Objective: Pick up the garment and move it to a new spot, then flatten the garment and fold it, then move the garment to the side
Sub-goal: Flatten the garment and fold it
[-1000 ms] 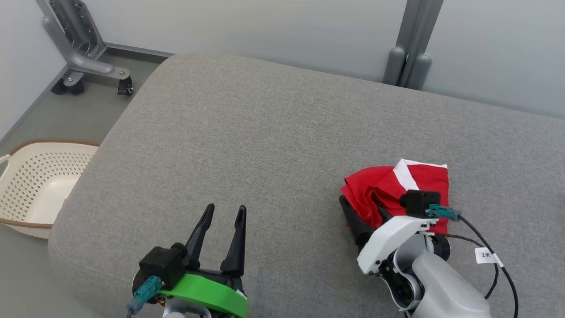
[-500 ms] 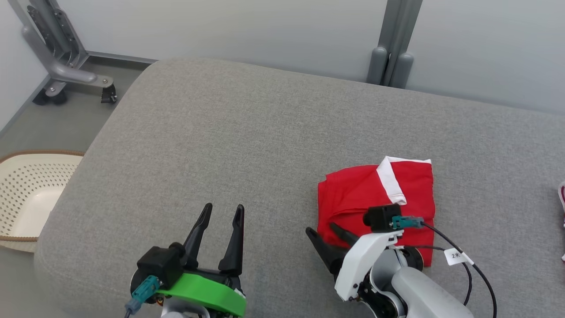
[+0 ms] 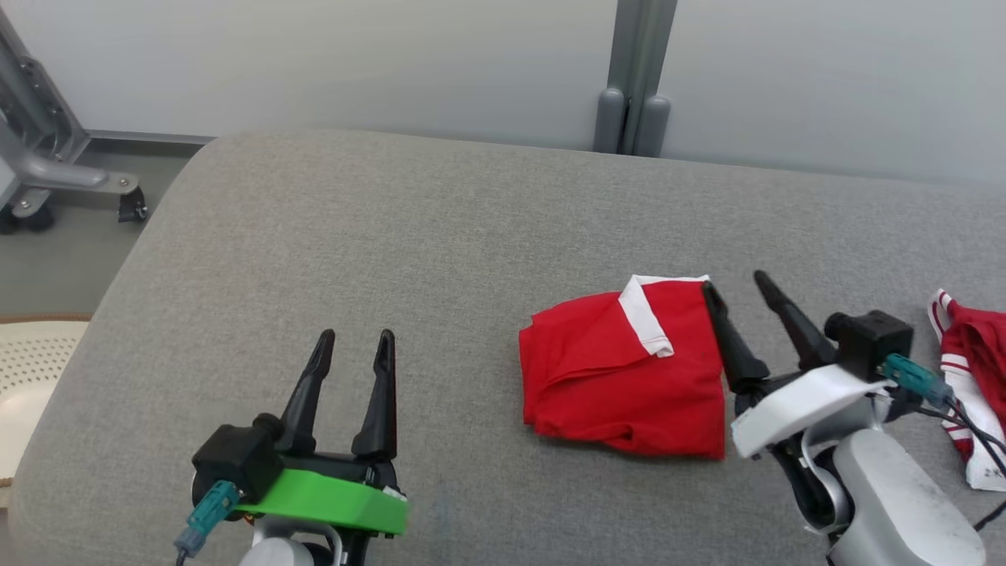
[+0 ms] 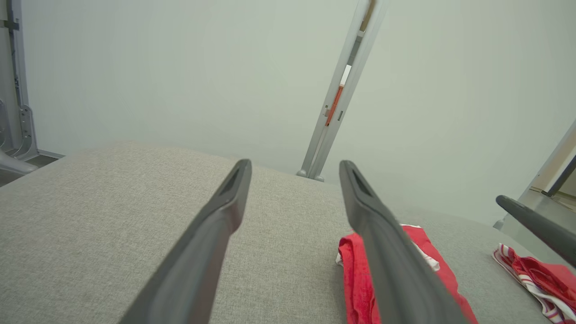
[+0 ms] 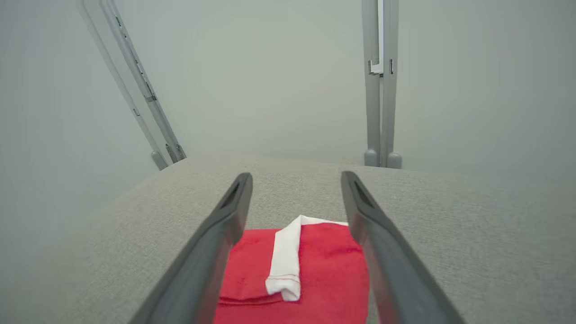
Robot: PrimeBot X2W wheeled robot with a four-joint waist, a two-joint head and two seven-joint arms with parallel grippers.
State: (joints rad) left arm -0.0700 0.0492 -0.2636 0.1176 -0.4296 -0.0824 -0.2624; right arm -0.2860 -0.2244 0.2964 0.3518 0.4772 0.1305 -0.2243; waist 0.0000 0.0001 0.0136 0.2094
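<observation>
Cut off at the right edge of the head view: a second red garment with white stripes (image 3: 963, 354), partly behind the right arm's cables, shape hard to read. Cut off at the left edge: a cream perforated basket (image 3: 31, 369) on the floor and, further back, a grey wheeled stand (image 3: 47, 177) with its top out of frame. Covered by the right tool (image 3: 734, 281): part of the right-hand edge of the folded red garment (image 3: 621, 385). Contact between the nearer finger and the cloth impossible to judge from above.

From the right wrist view: both fingers well apart, nothing between them, framing a white band (image 5: 285, 261) turned over onto the red cloth. From the left wrist view: a narrow strip of the same garment beside one finger, the striped garment beyond it, and a dark finger of the other tool at the far right. Left tool (image 3: 356, 336) likewise spread wide and empty, over bare fabric well to the left of the garment, mounted on a green wrist bracket (image 3: 330, 503).

Underneath: a grey upholstered cushion (image 3: 393, 236) with rounded corners, the folded garment lying flat right of centre, towards the front. Behind: pale grey panel walls joined by a grey post (image 3: 633, 79).
</observation>
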